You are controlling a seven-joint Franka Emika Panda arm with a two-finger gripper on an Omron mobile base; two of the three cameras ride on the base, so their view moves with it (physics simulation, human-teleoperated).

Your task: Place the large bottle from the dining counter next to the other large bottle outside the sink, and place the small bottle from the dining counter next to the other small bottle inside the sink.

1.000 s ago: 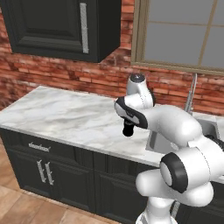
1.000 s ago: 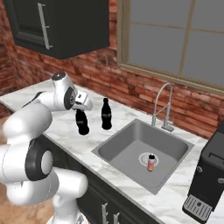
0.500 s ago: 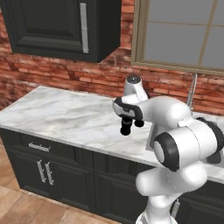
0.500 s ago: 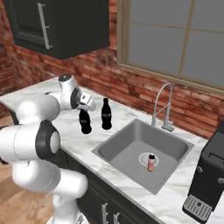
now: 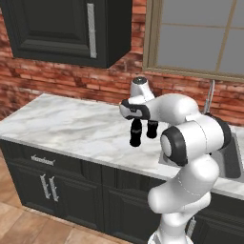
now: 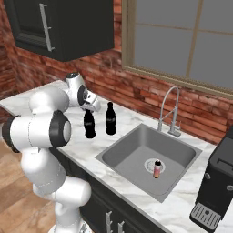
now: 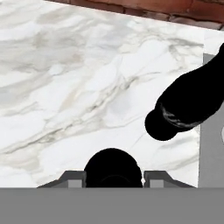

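Two black bottles stand just beside each other, so spread the gripper's (image 7: 113, 177) narrow hold on the large bottle (image 6: 89, 124) gently, then lift clear without nudging the other large bottle (image 6: 110, 119).

Seen from the hand, the near black bottle (image 7: 113, 168) shows just its rounded top between the jaws, the other bottle (image 7: 192, 105) runs off the right edge, and the sink (image 7: 212, 131) is a cropped strip.
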